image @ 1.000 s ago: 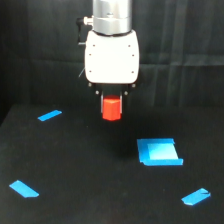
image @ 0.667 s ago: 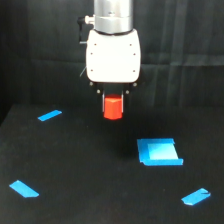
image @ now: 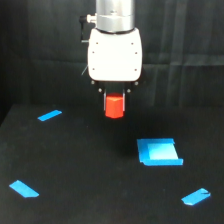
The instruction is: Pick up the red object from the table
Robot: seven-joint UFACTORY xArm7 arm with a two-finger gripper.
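The jaws [image: 114, 102] under the white gripper body hold the red object [image: 114, 106] between them, lifted clear above the black worktop [image: 90, 170], with the flat blue square piece [image: 159, 151] lying lower toward the exterior view's right

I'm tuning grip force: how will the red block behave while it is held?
The red object looks solid and matte, so probably stiff and not slippery. It is small beside the gripper, so likely light. Its faceted sides should resist rolling if dropped on the table.
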